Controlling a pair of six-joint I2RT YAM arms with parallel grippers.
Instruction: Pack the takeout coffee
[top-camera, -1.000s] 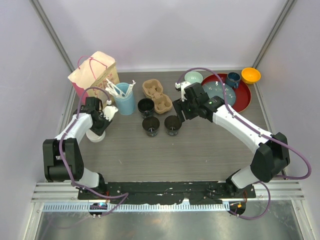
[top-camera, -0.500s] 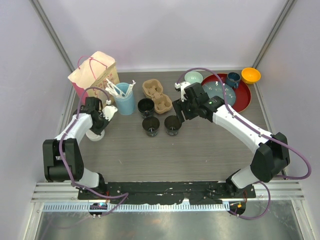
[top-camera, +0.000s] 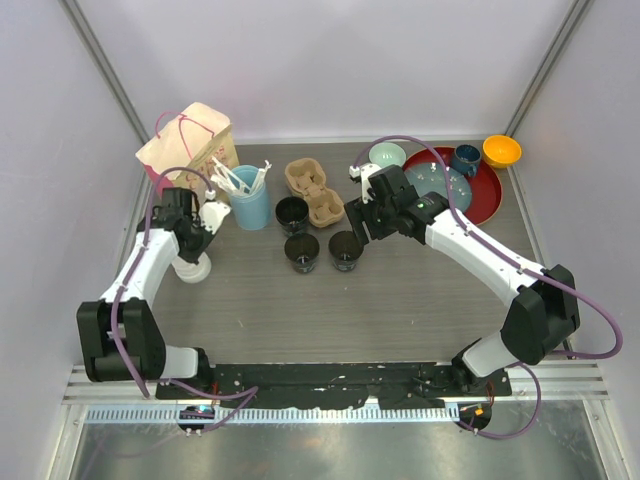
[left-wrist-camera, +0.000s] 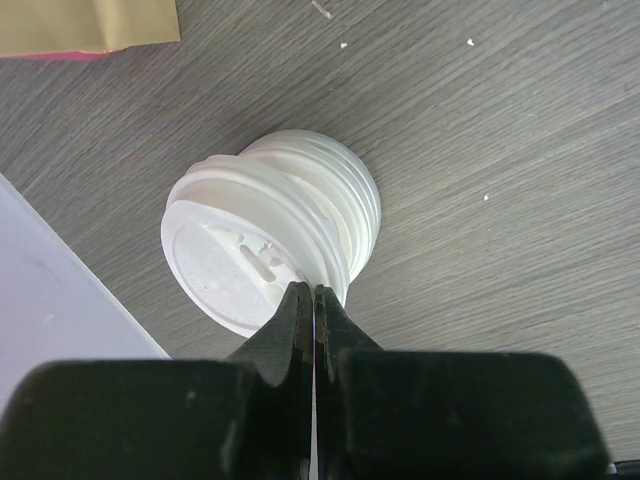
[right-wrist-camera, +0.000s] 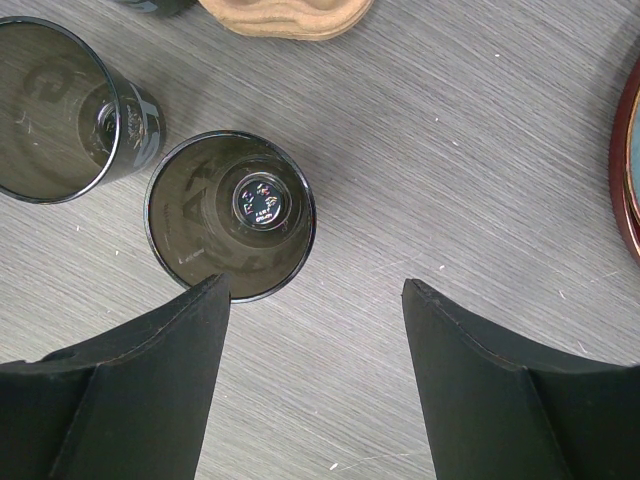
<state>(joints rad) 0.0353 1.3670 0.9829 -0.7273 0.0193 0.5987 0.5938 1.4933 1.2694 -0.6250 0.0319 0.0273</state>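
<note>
Slippage worries me: my left claw (left-wrist-camera: 314, 300) pinches the top lid (left-wrist-camera: 232, 268) by its thin rim only, so it could drop. My right claw (right-wrist-camera: 315, 300) hangs spread above a lidless black cup (right-wrist-camera: 230, 215) mid-table.

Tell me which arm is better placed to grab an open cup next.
Right. The right gripper hangs open over a lidless black cup. The left gripper is shut on the top lid at its rim, far from that cup.
</note>
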